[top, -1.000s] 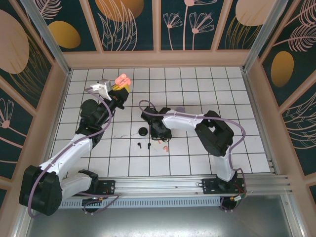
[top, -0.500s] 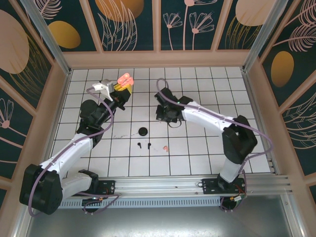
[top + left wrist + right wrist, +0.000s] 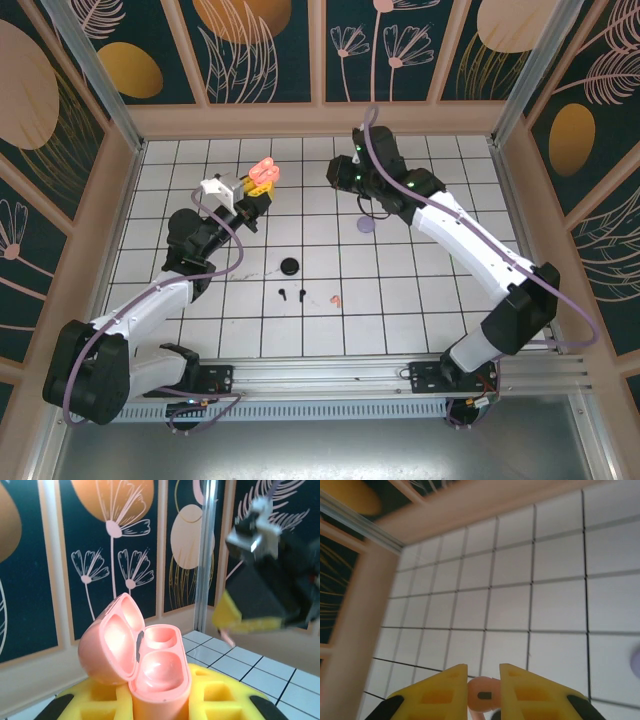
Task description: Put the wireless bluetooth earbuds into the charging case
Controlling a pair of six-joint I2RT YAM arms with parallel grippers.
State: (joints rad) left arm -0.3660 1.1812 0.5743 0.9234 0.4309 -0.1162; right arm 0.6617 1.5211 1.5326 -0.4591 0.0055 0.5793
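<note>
My left gripper is raised over the back left of the table, shut on a coral-pink charging case. The lid stands open and both wells are bare. My right gripper hovers just right of the case, shut on a coral-pink earbud. In the left wrist view that gripper is blurred at upper right, with the earbud's stem pointing down. On the table lie another coral-pink earbud and two black earbuds.
A round black case sits on the white tiled table near the middle. A lavender object lies under my right arm. Patterned walls close the table on three sides.
My right arm has lifted off the table's middle and swung back and up with the coral-pink earbud, ending beside the case. The left gripper has shifted the case slightly to the right.
</note>
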